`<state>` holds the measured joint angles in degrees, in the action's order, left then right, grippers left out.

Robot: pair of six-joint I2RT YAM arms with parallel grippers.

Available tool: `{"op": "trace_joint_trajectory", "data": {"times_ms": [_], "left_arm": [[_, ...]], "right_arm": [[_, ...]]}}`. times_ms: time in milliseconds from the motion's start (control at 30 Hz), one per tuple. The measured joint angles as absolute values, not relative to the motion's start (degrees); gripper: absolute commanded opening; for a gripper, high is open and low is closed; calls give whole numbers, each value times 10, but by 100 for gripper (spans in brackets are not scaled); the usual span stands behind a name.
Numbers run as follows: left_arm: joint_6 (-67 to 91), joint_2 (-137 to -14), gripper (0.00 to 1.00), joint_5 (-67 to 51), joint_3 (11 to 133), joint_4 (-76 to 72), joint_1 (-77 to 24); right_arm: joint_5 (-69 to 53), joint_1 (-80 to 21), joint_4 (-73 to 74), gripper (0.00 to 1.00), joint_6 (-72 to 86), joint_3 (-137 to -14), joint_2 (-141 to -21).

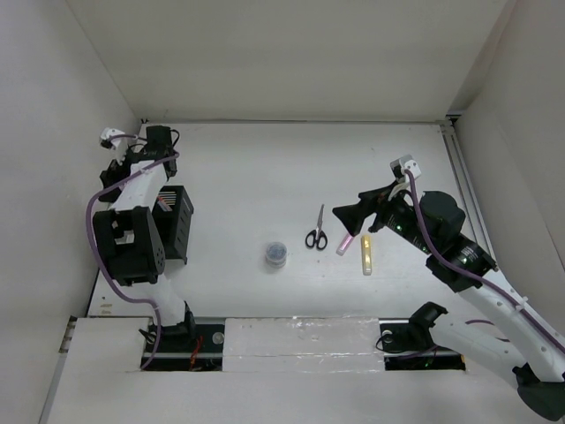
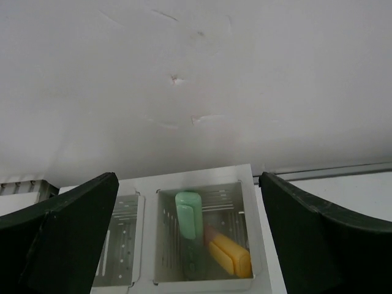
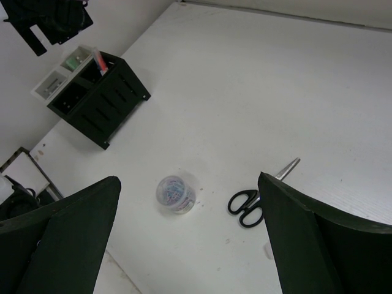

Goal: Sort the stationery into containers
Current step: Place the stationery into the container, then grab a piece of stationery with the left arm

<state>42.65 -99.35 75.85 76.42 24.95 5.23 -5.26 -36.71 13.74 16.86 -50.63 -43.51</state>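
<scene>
Left gripper (image 2: 188,180), jaws released, hangs over the white mesh organiser (image 2: 214,176). Right gripper (image 3: 188,180), jaws spread empty, hangs over the black-handled scissors (image 3: 248,205). Green highlighter (image 2: 188,214) and orange highlighter (image 2: 231,254) lie in the compartment between the left jaws, and a round tub (image 3: 177,194) sits between the right.

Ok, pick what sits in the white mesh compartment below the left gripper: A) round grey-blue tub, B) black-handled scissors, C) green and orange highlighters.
C: the left wrist view shows a chunky green highlighter and an orange highlighter inside the white mesh compartment; the black-handled scissors and round grey-blue tub lie out on the white table.
</scene>
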Motion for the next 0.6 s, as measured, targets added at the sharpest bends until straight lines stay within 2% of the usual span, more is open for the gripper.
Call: {"op": "trace_joint_trajectory", "data": {"times_ms": [133,267,433,600], "left_arm": [[384,-967,100,769,775,228,23],[224,-904,100,758,771,101,-79],[157,-837,100,611,816,96,-232],[121,-846,100,478,837,96,-401]], "right_arm": [[-53,-367,137,100,169,-506,-435],[-46,-367,139,100,169,-506,-435],[24,-367,182,100,180,-522,-417],[136,-367,237,100,191,-575,-358]]}}
